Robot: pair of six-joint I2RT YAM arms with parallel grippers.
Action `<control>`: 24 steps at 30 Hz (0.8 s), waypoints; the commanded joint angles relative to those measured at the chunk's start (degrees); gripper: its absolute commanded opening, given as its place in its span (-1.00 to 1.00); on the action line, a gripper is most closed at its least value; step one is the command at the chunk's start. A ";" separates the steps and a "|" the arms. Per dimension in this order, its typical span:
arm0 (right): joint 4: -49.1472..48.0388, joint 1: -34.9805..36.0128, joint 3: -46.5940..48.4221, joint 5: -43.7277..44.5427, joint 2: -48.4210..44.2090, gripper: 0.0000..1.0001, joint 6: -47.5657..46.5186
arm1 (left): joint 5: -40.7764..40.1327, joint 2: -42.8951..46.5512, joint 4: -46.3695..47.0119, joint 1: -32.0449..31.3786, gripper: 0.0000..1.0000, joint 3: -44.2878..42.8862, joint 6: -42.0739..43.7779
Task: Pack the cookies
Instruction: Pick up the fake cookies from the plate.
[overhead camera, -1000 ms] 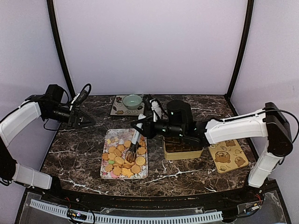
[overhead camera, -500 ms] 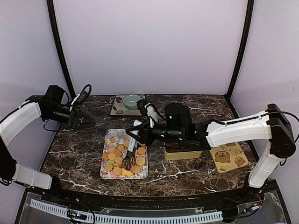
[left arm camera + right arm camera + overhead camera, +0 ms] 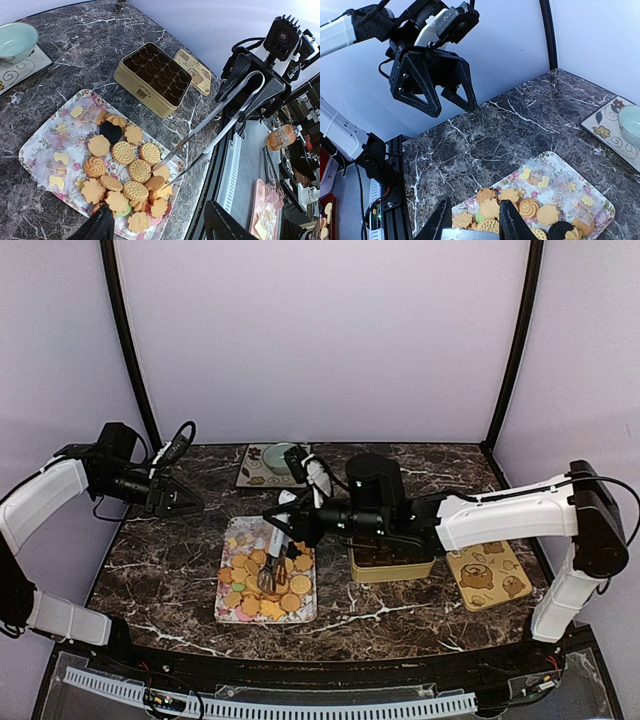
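The cookies (image 3: 262, 580) lie heaped on a floral tray (image 3: 219, 590), mostly golden, with one dark round one (image 3: 111, 131). My right gripper (image 3: 285, 524) reaches over the tray from the right, shut on metal tongs (image 3: 210, 125). The tongs slant down, and their tips stand slightly apart either side of a brown cookie (image 3: 154, 182). In the right wrist view the cookies (image 3: 530, 206) show just past my right gripper (image 3: 472, 222), with the tongs (image 3: 470, 235) between its fingers. My left gripper (image 3: 185, 502) hangs open and empty above the table's back left.
A gold tin (image 3: 390, 560) with dark empty compartments stands right of the tray, its bear-patterned lid (image 3: 488, 575) flat beside it. A pale green bowl (image 3: 283, 457) sits on a mat at the back. Clear packets of small yellow pieces (image 3: 60, 160) lie on the tray's far part.
My right arm has swung left and the tongs have moved with it, across the tray toward its middle. The left arm has not moved.
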State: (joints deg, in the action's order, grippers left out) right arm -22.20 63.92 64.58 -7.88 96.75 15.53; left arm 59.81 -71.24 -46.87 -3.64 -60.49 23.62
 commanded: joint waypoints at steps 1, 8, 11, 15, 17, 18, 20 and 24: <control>-1.75 0.95 3.17 -2.31 1.82 -0.38 -0.37 | 0.27 0.47 -1.38 0.19 0.26 -1.01 0.81; -1.11 1.38 3.23 -3.01 3.43 -0.40 -0.26 | -0.05 0.49 -1.56 0.16 0.26 -1.03 1.08; -0.96 1.38 3.12 -2.46 3.66 -0.43 -0.57 | -0.05 0.54 -1.47 0.14 0.26 -1.10 0.99; -1.09 1.38 3.12 -2.03 3.61 -0.53 -0.69 | -0.18 0.58 -1.47 0.21 0.26 -0.97 1.00; -1.18 1.38 3.06 -1.67 3.47 -0.65 -0.76 | -0.23 0.58 -1.49 0.19 0.26 -1.01 1.07; -1.16 1.38 3.08 -1.42 3.37 -0.71 -0.88 | -0.24 0.58 -1.47 0.15 0.26 -1.04 1.00; -0.97 1.38 3.17 -0.85 3.33 -0.83 -0.93 | -0.23 0.58 -1.47 0.19 0.25 -1.11 0.99; -0.34 1.38 3.35 0.93 2.51 -1.00 -1.51 | -0.25 0.58 -1.40 0.16 0.25 -1.14 0.91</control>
State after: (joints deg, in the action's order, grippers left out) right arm -21.43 64.86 66.11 -8.75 100.20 14.83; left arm 59.27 -71.24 -46.89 -3.64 -60.60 23.64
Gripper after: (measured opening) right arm 0.274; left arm 0.626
